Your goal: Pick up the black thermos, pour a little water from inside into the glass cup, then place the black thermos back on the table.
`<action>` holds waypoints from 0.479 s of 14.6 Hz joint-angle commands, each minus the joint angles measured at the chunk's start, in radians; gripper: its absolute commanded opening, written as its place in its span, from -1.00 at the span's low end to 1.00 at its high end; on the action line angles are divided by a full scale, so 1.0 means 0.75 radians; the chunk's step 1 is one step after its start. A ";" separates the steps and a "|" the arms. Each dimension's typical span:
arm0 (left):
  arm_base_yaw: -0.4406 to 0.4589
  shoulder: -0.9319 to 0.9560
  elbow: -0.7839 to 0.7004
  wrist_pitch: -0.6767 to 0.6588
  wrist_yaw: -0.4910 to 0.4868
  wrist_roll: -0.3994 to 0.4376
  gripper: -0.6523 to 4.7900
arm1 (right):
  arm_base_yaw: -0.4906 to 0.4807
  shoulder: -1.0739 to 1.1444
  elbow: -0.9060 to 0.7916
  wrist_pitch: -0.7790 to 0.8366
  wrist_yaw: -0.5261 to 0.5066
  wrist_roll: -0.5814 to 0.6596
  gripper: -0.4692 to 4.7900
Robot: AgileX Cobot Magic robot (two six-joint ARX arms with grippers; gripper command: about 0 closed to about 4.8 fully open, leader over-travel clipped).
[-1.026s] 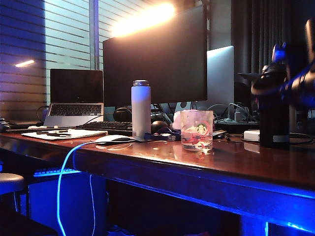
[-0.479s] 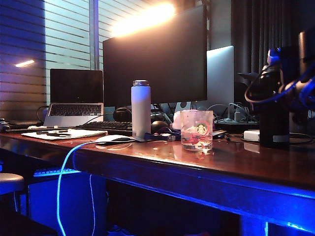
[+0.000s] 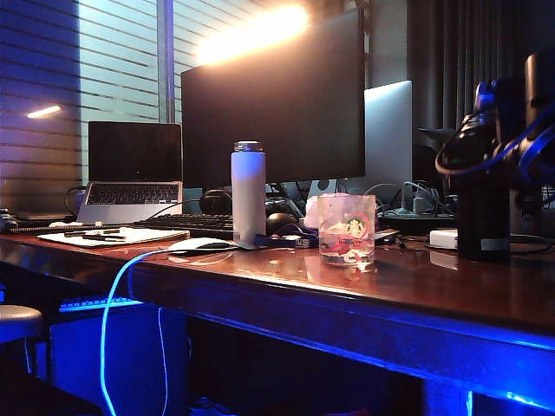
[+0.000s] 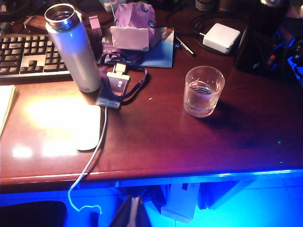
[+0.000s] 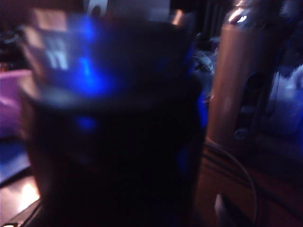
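Observation:
The black thermos stands upright on the table at the right, and fills the blurred right wrist view. My right gripper is level with its upper part, open, jaws on either side of it; a fingertip shows at the lower right of the right wrist view. The glass cup stands left of the thermos with a little water in it. In the left wrist view the thermos is a dark shape beyond the cup. My left gripper hangs shut off the table's front edge, holding nothing.
A white bottle with a silver rim stands left of the cup, beside a white mouse and a lanyard badge. A white charger, keyboard, monitor and laptop line the back. A brownish cylinder stands behind the thermos.
My right arm has moved a little, level with the thermos's upper part. The thermos, the cup and the left arm have not moved.

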 commanded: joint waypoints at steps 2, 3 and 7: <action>-0.001 -0.004 0.006 0.010 0.006 0.001 -0.77 | -0.001 0.066 0.092 -0.021 -0.046 -0.005 1.00; -0.001 -0.004 0.006 0.010 0.006 0.001 -0.77 | -0.001 0.081 0.121 -0.031 -0.049 -0.005 1.00; -0.001 -0.004 0.006 0.010 0.006 0.001 -0.77 | -0.020 0.085 0.138 -0.051 -0.026 -0.003 1.00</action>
